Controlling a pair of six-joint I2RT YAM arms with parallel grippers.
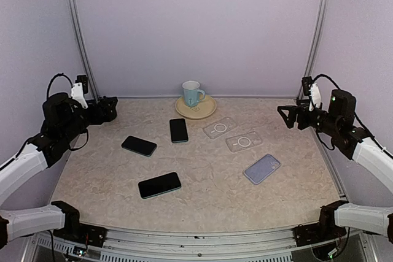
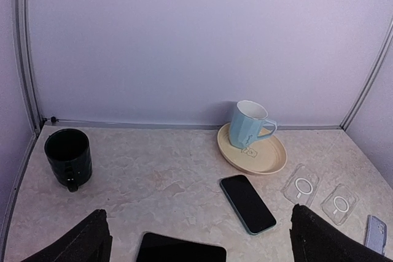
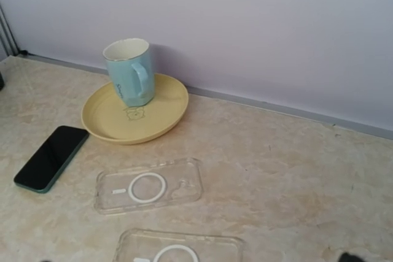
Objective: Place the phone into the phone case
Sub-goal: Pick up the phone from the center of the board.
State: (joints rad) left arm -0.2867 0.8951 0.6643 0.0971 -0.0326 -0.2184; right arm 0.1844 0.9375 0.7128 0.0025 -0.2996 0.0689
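Three dark phones lie on the table: one near the plate [image 1: 178, 130], one to its left [image 1: 139, 145], one nearer the front [image 1: 159, 184]. Two clear phone cases [image 1: 220, 127] [image 1: 244, 142] and a lavender case [image 1: 262, 168] lie right of centre, all empty. My left gripper [image 1: 107, 110] hovers open and empty at the back left. My right gripper [image 1: 285, 116] hovers open and empty at the back right, to the right of the clear cases [image 3: 147, 185] [image 3: 178, 246].
A light blue mug [image 1: 193, 93] stands on a yellow plate [image 1: 206, 110] at the back centre. A black mug [image 2: 69, 156] stands at the back left corner. Walls enclose the back and sides of the table.
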